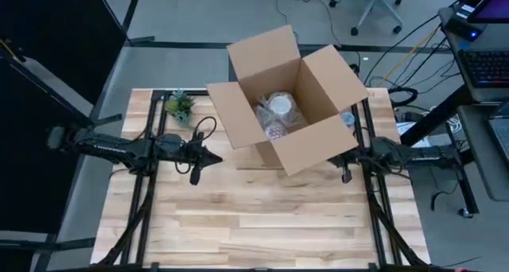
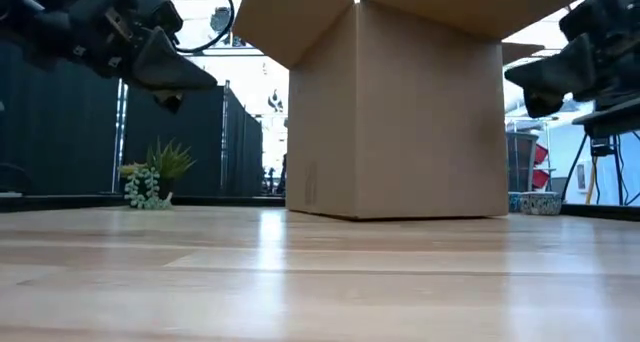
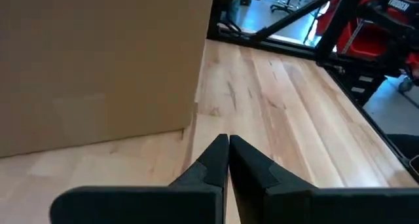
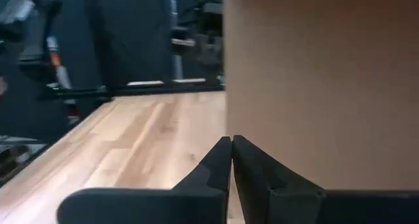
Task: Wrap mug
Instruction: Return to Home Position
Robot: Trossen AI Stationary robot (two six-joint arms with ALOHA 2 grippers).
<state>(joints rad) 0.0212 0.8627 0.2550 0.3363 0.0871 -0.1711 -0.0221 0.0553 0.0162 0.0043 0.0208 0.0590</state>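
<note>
Bubble-wrapped mug (image 1: 278,113) lies inside the open cardboard box (image 2: 400,112), far centre of the table (image 1: 278,216). Left pincer (image 3: 228,141) and right pincer (image 4: 231,141) hover either side, closed tight, empty. The bundle probably handles light, cushioned, slippery and breakable; best gripped gently across its middle.

The mug (image 1: 278,113) lies at the bottom of the box (image 1: 262,53), swathed in clear bubble wrap (image 1: 271,129) so that it shows only as a pale, round bundle. The box is plain brown cardboard, upright, with its four flaps spread open. It stands between the two grippers, close ahead of the left gripper (image 1: 215,158) and just beside the right gripper (image 1: 340,162).
</note>
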